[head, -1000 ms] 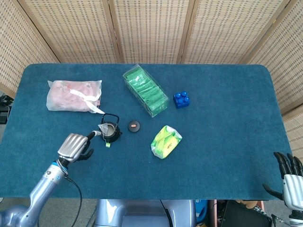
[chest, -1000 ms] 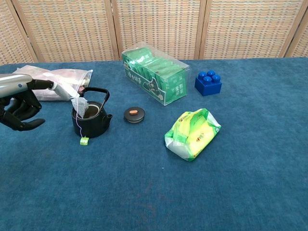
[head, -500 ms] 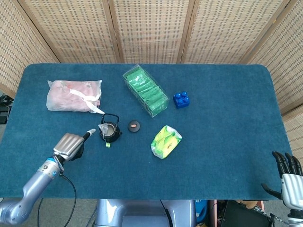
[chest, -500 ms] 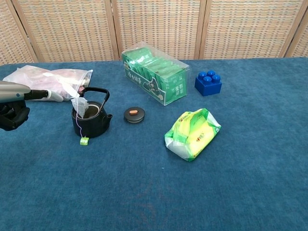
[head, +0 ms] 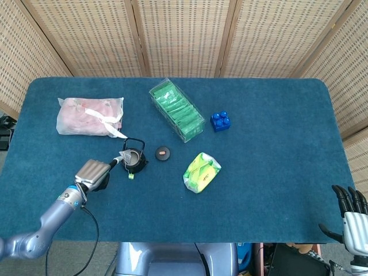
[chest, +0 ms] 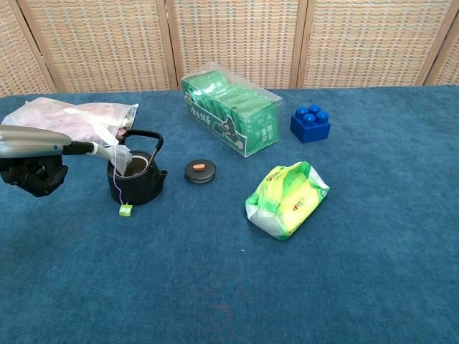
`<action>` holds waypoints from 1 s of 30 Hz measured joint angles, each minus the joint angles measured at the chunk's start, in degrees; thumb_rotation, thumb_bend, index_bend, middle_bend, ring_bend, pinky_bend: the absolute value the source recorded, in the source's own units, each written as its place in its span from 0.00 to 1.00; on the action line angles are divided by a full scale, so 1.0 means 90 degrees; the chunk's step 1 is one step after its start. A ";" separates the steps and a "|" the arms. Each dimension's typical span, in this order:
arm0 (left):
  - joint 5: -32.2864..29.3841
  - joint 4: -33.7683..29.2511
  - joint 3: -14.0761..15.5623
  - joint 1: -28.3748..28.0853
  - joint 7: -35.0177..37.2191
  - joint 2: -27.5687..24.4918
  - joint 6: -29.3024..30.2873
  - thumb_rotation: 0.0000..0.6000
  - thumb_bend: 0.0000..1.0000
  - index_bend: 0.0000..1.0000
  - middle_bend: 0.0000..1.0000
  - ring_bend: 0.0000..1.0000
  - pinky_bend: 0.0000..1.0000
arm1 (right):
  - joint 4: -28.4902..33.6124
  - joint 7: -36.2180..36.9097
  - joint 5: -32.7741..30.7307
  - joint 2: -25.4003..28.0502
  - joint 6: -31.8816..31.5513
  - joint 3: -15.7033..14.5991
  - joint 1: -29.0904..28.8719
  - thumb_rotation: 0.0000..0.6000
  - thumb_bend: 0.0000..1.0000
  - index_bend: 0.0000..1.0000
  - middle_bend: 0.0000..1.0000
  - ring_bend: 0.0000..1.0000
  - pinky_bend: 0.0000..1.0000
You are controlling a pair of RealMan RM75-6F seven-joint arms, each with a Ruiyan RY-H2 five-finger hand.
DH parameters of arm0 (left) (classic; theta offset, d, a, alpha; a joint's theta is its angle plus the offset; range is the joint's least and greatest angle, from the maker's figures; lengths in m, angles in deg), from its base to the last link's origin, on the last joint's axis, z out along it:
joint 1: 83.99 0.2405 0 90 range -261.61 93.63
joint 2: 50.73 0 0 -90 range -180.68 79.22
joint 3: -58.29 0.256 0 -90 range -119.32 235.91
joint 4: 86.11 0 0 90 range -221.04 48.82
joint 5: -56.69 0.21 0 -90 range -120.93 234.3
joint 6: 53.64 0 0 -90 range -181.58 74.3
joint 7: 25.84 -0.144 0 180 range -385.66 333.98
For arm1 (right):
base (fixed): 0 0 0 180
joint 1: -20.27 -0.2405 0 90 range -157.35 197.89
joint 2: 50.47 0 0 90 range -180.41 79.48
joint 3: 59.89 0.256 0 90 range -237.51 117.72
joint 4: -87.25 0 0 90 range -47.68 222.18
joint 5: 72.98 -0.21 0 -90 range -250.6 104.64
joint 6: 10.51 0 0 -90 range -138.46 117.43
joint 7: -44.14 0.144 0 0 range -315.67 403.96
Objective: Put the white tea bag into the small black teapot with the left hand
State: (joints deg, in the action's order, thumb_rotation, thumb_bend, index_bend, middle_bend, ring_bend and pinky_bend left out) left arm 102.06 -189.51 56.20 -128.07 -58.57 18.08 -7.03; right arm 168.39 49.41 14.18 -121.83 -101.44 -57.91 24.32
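While I watch from the head view, my left hand (head: 94, 173) sits just left of the small black teapot (head: 133, 160), one finger stretched to the white tea bag (head: 125, 155) at the rim, the rest curled under; my right hand (head: 352, 214) idles, fingers apart, holding nothing, at the table's (head: 276, 144) corner; chest view now: the bag leans half inside the pot, its green tag (chest: 125, 210) on the cloth, lid (chest: 200, 170) off beside it; nearly done, I judge; it only needs nudging fully in.
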 measured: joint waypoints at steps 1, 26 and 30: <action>-0.0058 0.0042 -0.0005 -0.0044 -0.0006 0.0038 -0.0025 1.00 0.98 0.00 0.88 0.77 0.71 | -0.0005 0.0003 -0.0003 -0.0003 0.0001 -0.0001 0.0003 1.00 0.08 0.11 0.20 0.03 0.10; -0.0723 0.0135 0.0245 -0.0724 0.0029 0.0330 -0.0150 1.00 0.98 0.00 0.88 0.77 0.71 | -0.0102 0.0105 -0.0041 -0.0021 -0.0016 0.0001 0.0051 1.00 0.08 0.11 0.20 0.03 0.10; -0.0399 -0.0104 0.0266 -0.0602 0.0218 0.0121 0.0015 1.00 0.98 0.00 0.88 0.77 0.71 | -0.0111 0.0115 -0.0046 -0.0025 -0.0008 0.0003 0.0050 1.00 0.08 0.11 0.20 0.03 0.10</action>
State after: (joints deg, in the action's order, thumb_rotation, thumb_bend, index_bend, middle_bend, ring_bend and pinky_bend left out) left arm 98.47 -190.44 58.59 -133.49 -56.61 19.17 -6.89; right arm 167.38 50.44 13.76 -122.05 -101.52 -57.89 24.77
